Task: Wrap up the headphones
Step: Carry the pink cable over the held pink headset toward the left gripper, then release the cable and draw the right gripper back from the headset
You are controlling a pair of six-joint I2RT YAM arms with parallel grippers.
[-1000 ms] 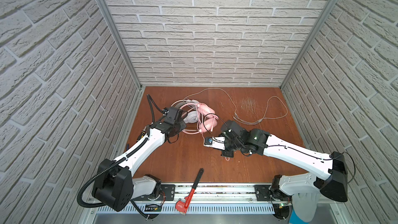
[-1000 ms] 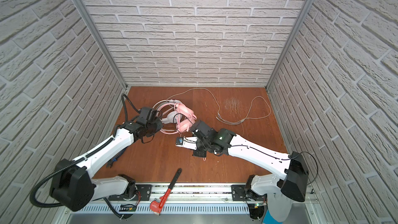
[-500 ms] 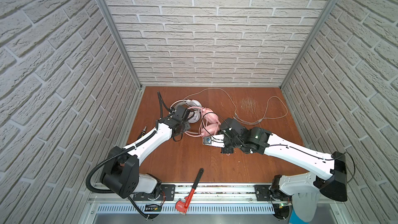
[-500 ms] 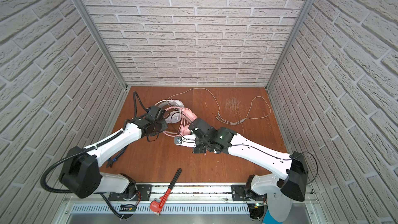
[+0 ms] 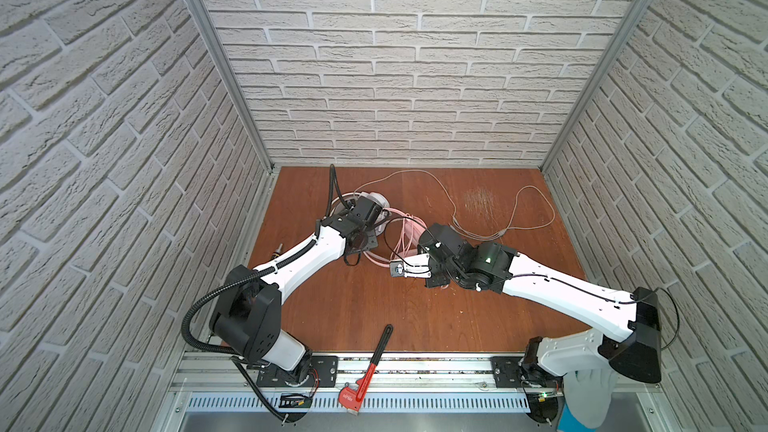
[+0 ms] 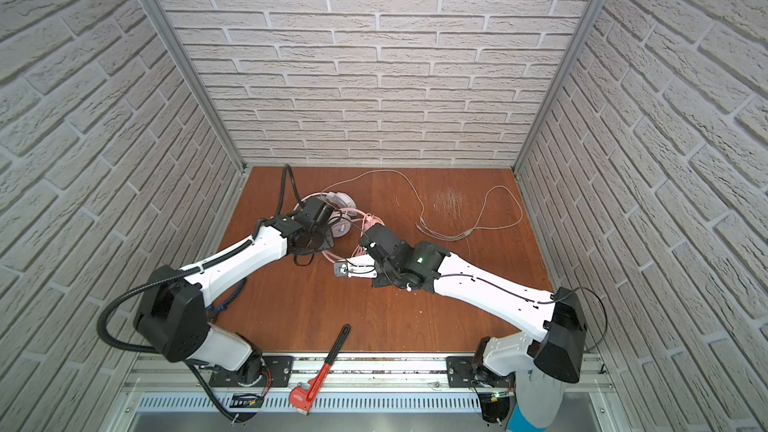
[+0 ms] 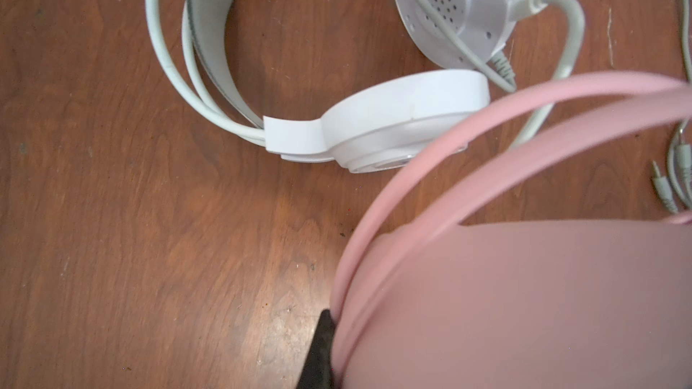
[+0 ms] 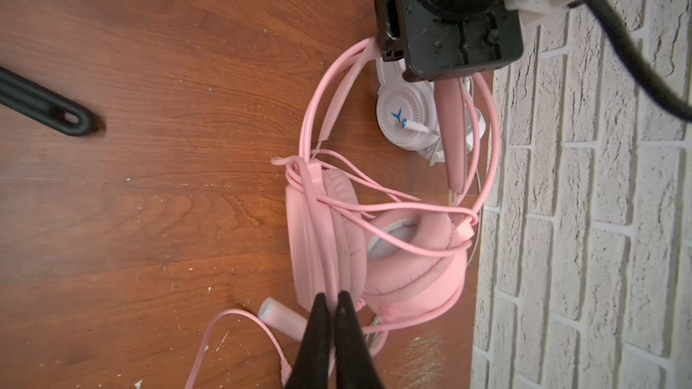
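**Pink headset held at both ends, white headset lying beside it**

The all-pink over-ear headset (image 8: pixel 408 256) is seen on the far left part of the brown wooden table (image 5: pixel 332 305), between the two arms. Its pink headband is clamped in the left gripper (image 5: pixel 372 214). In the left wrist view one black finger (image 7: pixel 318 353) is pressed against the band, which fills much of that view. Whether the ear cups rest on the wood or hang just above it cannot be told.

The black fingers of the right gripper (image 8: pixel 331 327) are pressed together, and the thin pink cable (image 8: pixel 374 248) is pinched between them. Loops of this cable are draped loosely across the two pink ear cushions.

The white over-ear headset with a grey inner headband (image 7: pixel 393 117) lies on the table just behind the pink one, nearer the back wall. One of its ear cups is crossed by the pink headband. Its thin grey cable (image 5: pixel 532 209) is spread in wide loops over the far right part of the table, well apart from both grippers.

A red-and-black pipe wrench (image 5: pixel 370 367) is laid across the table's front edge, its red head on the metal rail.
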